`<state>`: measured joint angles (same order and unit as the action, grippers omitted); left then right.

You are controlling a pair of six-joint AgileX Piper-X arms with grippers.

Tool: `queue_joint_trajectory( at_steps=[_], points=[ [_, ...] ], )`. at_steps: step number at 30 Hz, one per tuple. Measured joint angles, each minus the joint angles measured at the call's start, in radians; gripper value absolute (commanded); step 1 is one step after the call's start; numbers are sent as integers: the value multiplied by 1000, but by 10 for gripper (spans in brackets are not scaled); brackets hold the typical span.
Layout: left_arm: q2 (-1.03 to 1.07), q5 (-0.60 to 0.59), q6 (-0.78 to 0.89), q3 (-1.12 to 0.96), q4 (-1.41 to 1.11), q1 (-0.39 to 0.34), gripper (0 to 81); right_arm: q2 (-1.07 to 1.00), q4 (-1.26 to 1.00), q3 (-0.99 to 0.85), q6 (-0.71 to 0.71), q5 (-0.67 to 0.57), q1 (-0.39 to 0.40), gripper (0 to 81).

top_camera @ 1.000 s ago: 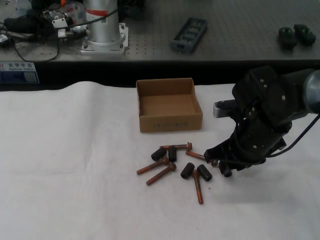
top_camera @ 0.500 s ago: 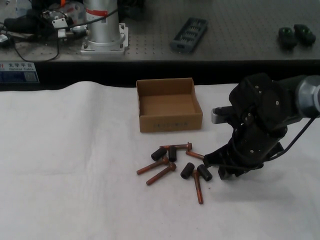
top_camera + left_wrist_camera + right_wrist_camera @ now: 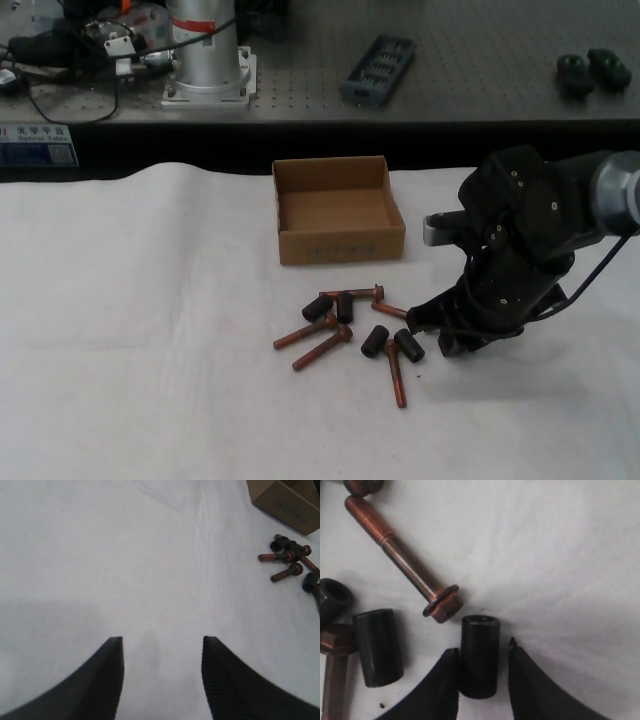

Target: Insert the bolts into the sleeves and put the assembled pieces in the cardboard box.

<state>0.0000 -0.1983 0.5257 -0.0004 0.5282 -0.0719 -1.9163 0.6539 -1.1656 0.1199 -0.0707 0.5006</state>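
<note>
Several copper bolts (image 3: 322, 350) and black sleeves (image 3: 374, 341) lie scattered on the white cloth in front of the open cardboard box (image 3: 338, 258). My right gripper (image 3: 448, 338) is down at the right end of the pile. In its wrist view the right gripper (image 3: 482, 680) straddles one black sleeve (image 3: 480, 650) lying on the cloth; one finger touches it and a sliver of cloth shows at the other. A bolt (image 3: 402, 560) and a second sleeve (image 3: 377, 647) lie beside it. My left gripper (image 3: 161, 645) hangs open over bare cloth, far from the pile (image 3: 287, 562).
The cardboard box (image 3: 287, 502) holds nothing. Behind the cloth runs a dark perforated bench with a metal post (image 3: 205, 50), a black tray (image 3: 378, 65) and cables. White cloth spreads widely to the left and front of the pile.
The right arm came straight down onto the rightmost sleeve, then held still over the last half second. The bolts and other sleeves have not moved.
</note>
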Motion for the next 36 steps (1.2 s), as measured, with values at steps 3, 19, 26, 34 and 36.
queue_joint_trajectory(
  at_steps=[3, 19, 26, 34, 36],
  points=[
    [0, 0, 0, 0, 0, 0, 359, 0, -6, 0, 0, -11, 4, 146],
    [0, -75, 9, 4, -31, 0, 359, 79, 104, -1, -50, -132, 26, 29],
    [0, -164, 8, 12, -152, 0, 323, 204, 244, -1, -120, -104, 26, 29],
    [0, -295, 8, 12, -237, 0, 321, 316, 286, 25, -149, -102, 26, 29],
    [0, -323, 8, 12, -240, 0, 321, 362, 287, 57, -153, -101, 26, 29]
  ],
)
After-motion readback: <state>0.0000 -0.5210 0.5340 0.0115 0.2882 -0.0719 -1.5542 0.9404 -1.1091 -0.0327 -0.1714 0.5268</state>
